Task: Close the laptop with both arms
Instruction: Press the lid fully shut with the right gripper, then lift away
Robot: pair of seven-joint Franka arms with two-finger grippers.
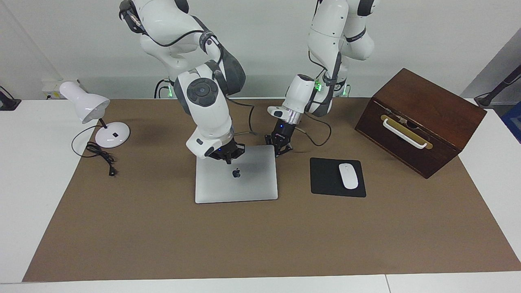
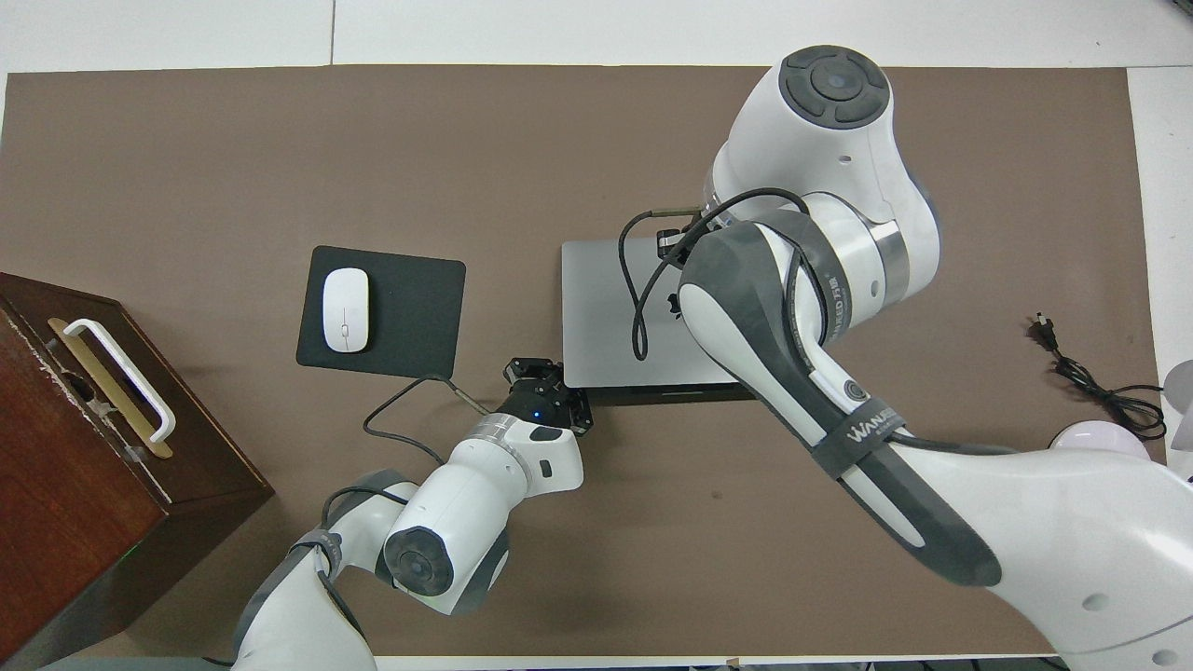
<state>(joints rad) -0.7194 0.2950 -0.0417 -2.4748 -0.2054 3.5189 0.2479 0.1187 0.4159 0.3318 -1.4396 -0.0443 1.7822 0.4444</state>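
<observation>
The silver-grey laptop (image 1: 244,185) lies shut and flat on the brown mat, its lid up and the apple logo showing; it also shows in the overhead view (image 2: 601,317). My right gripper (image 1: 224,154) hangs well above the lid, toward the right arm's end; in the overhead view my own right arm hides it. My left gripper (image 1: 281,149) stays low beside the laptop's corner nearer to the robots at the left arm's end, and it shows in the overhead view (image 2: 543,382). Neither gripper holds anything that I can see.
A black mouse pad (image 1: 325,179) with a white mouse (image 1: 348,176) lies beside the laptop toward the left arm's end. A brown wooden box (image 1: 419,118) with a white handle stands past it. A white desk lamp (image 1: 87,108) and its cable (image 1: 101,156) are at the right arm's end.
</observation>
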